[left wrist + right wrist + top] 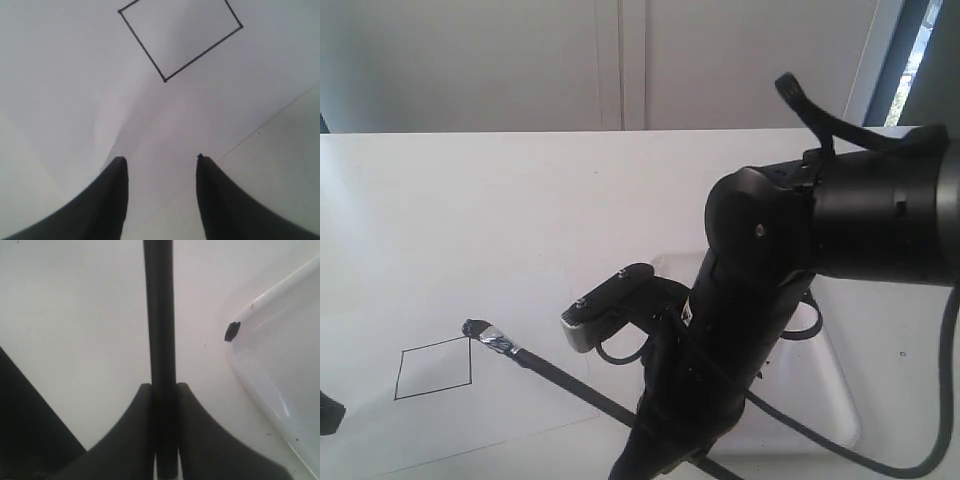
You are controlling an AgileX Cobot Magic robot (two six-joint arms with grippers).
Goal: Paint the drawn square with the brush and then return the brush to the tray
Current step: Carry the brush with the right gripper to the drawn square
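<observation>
The drawn square (pixel 433 368) is a thin black outline on the paper, and its middle is white. It also shows in the left wrist view as the square (pixel 180 35), some way beyond my open left gripper (pixel 161 159), which holds nothing. My right gripper (pixel 164 386) is shut on the black handle of the brush (pixel 159 315). In the exterior view the brush (pixel 498 343) slants up to the left. Its blue-stained bristles sit at the square's right-hand far corner. I cannot tell whether they touch the paper. The white tray (pixel 835 395) lies under the right arm.
The white paper sheet (pixel 380 330) covers the left part of the table, and its edge (pixel 260 127) runs near my left fingers. A small dark blotch (pixel 232 331) marks the tray's rim (pixel 270 290). The bulky right arm (pixel 770 290) hides much of the tray.
</observation>
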